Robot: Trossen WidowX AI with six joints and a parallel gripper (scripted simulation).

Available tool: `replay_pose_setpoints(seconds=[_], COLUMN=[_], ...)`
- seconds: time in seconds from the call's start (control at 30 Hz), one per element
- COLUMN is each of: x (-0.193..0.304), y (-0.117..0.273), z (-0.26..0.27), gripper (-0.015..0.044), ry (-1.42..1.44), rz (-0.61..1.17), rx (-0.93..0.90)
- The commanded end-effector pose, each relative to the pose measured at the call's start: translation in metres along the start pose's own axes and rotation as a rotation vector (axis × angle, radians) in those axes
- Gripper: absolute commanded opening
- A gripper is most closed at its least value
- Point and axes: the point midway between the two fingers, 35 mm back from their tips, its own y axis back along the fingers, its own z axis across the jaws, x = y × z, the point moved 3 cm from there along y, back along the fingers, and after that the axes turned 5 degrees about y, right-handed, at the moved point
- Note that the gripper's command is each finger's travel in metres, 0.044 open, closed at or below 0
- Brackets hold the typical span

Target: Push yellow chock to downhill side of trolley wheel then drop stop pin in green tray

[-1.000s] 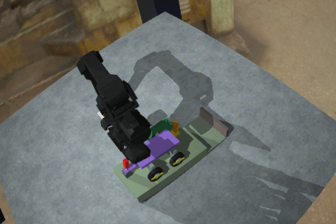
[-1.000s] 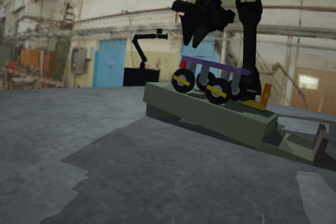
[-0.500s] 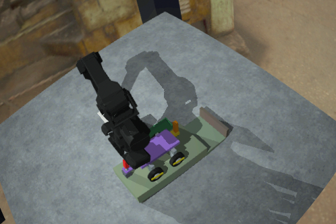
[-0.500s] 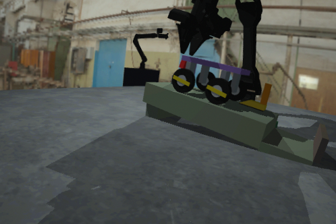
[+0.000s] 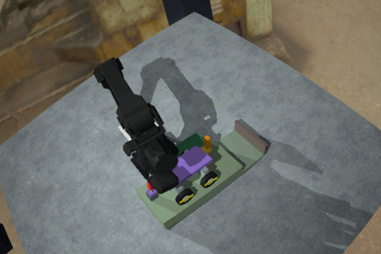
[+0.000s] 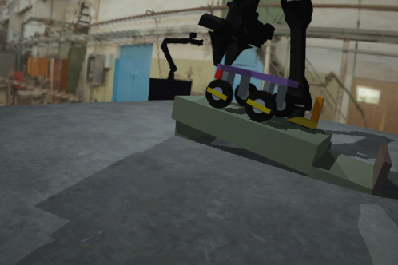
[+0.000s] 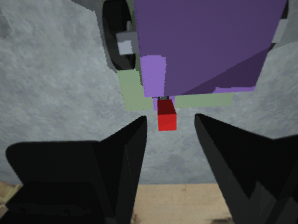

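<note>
The purple trolley (image 5: pixel 193 157) (image 6: pixel 256 73) (image 7: pixel 210 45) stands on the green ramp (image 5: pixel 168 222) (image 6: pixel 240 131) (image 7: pixel 132 95). The red-headed stop pin (image 5: pixel 150 187) (image 6: pixel 218 74) (image 7: pixel 167 121) stands upright at its uphill end. The yellow chock (image 5: pixel 207 143) (image 6: pixel 318 111) sits on the ramp by the far downhill wheel, orange handle up; whether it touches the wheel is unclear. My gripper (image 6: pixel 222 65) (image 7: pixel 170 120) is partly open and empty, pointing down just above the pin, with the red head showing between the fingertips. The green tray (image 5: pixel 190 143) is beside the ramp, partly hidden behind the trolley.
A brown end board (image 5: pixel 250 136) (image 6: pixel 382 171) stands at the ramp's low end. The trolley deck lies close to the fingers on the downhill side. The arm reaches in from the tray's side of the ramp.
</note>
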Motion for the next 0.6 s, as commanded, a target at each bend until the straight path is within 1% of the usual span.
replay_pose_setpoints(seconds=[0.0, 0.57], x=[-0.001, -0.001], y=[-0.007, -0.030], z=[0.001, 0.002], gripper=[0.0190, 0.0190], ry=[0.006, 0.006], rz=[0.000, 0.001], rx=[-0.009, -0.009])
